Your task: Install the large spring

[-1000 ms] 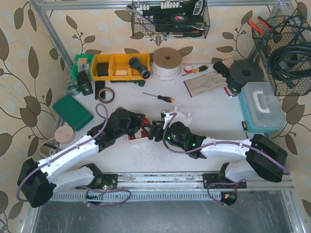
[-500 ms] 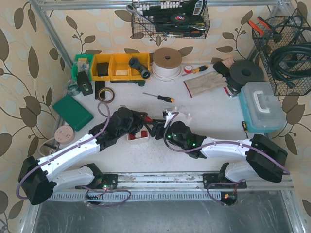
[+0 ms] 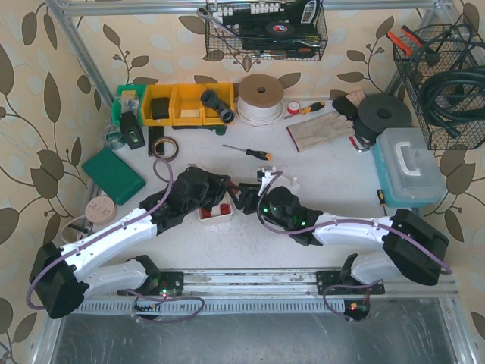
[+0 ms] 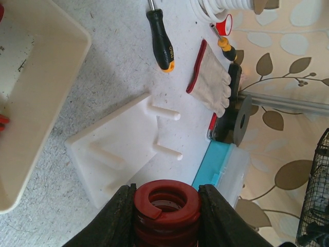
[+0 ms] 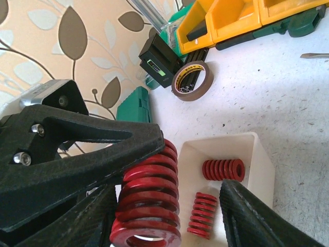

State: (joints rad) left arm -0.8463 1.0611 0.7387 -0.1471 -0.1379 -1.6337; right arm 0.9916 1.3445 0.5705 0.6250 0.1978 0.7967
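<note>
The large red spring (image 4: 166, 198) is clamped between my left gripper's (image 4: 166, 218) black fingers (image 4: 117, 216), held in the air. It also shows in the right wrist view (image 5: 149, 198). My right gripper (image 5: 172, 224) is open, its fingers wide on either side of the spring, with a gap on the right. Beyond the spring lies the white peg base (image 4: 115, 149) with thin pegs (image 4: 165, 111) sticking out. In the top view both grippers meet mid-table, left (image 3: 229, 196) and right (image 3: 252, 199), with the peg base (image 3: 276, 182) just behind.
A white tray (image 5: 259, 154) holds two smaller red springs (image 5: 222, 170). A screwdriver (image 4: 160, 36), a glove (image 4: 209, 82) and a blue box (image 3: 409, 167) lie behind and to the right. A tape roll (image 5: 193, 81), yellow bins (image 5: 231, 20) and a green case (image 5: 132, 105) lie at the back left.
My left gripper has hardly moved and still holds the spring. The right gripper has shifted a little back toward the peg base.
</note>
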